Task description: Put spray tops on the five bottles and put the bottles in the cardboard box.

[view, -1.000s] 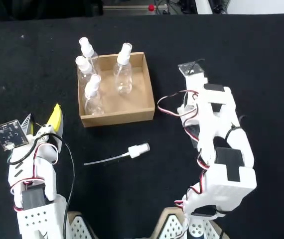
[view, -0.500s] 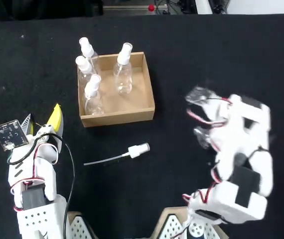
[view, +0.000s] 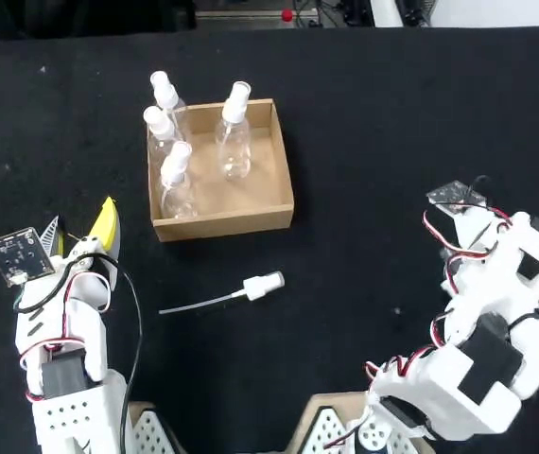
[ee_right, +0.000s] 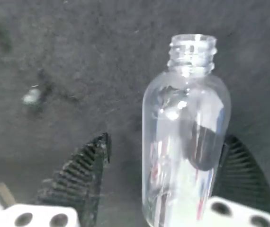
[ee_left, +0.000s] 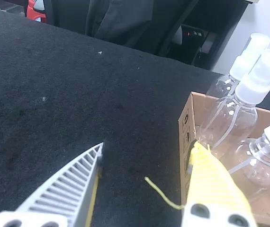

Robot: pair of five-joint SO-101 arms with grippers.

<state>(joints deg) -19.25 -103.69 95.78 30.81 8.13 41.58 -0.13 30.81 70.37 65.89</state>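
the right gripper [ee_right: 166, 139] has its jaws spread wide, not closed on anything; an uncapped clear bottle [ee_right: 187, 123] stands between them, close against one finger, though whether it touches is hard to tell; the left gripper [ee_left: 149, 146] is also released, its grey and yellow fingers apart and empty above the black table [view: 421, 104], near a corner of the cardboard box [view: 222, 225]; in that box four bottles [view: 234, 132] already wear their white spray tops, so most of the job looks done; the fifth spray top [view: 263, 283], with its thin tube trailing, lies loose on the table in front of the box, between the two arms; what is left, by my reading, is to grip the bare bottle, fit that top on it, and set it in the box with the others.
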